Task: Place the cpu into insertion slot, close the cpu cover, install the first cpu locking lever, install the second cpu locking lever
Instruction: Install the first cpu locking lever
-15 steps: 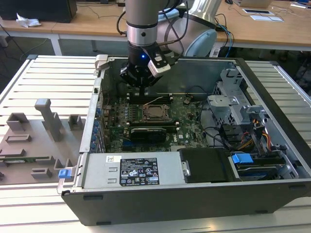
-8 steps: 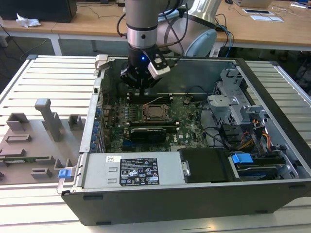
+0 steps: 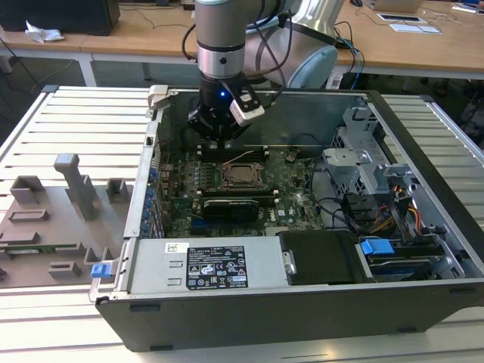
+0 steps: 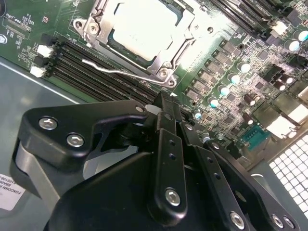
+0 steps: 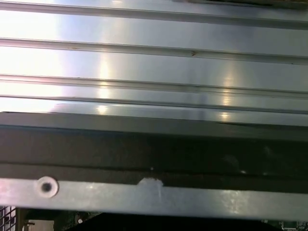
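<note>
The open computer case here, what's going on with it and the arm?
A robot arm reaches into the open computer case, its tool hovering above the green circuit board just behind the processor socket. In the second wrist view the chip sits in the socket with the metal cover down around it. A thin wire lever runs along one side of the socket; whether it is latched is unclear. The tool holds nothing.
</note>
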Action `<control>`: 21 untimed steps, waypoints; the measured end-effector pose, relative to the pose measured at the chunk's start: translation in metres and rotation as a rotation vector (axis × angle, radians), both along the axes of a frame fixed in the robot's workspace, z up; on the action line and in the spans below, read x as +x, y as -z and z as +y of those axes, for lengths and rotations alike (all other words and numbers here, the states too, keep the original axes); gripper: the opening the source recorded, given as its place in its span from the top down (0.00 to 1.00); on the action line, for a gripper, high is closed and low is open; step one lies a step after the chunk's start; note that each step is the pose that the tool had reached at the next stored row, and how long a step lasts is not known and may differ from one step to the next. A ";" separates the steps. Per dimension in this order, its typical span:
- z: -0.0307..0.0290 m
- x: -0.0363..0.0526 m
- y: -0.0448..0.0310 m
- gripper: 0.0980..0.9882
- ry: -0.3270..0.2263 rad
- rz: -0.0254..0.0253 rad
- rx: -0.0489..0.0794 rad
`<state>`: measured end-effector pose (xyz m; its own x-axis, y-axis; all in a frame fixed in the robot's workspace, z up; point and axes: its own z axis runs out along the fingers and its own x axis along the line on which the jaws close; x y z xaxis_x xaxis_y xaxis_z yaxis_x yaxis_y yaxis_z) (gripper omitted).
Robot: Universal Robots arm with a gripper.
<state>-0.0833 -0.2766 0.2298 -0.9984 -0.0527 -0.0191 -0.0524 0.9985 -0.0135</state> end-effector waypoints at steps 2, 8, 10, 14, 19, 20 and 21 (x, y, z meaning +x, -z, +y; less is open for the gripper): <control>0.0000 0.0000 0.0014 0.99 0.000 0.0000 0.000; 0.0000 0.0001 0.0062 0.99 0.000 0.0000 0.000; 0.0000 0.0001 0.0074 0.99 0.000 0.0000 0.000; 0.0000 0.0002 0.0099 0.99 0.000 0.0000 0.000; 0.0000 0.0020 0.0130 0.99 0.000 0.0001 0.000; 0.0001 0.0041 0.0140 0.99 0.000 0.0002 0.000; 0.0001 0.0059 0.0151 0.99 0.000 0.0001 0.000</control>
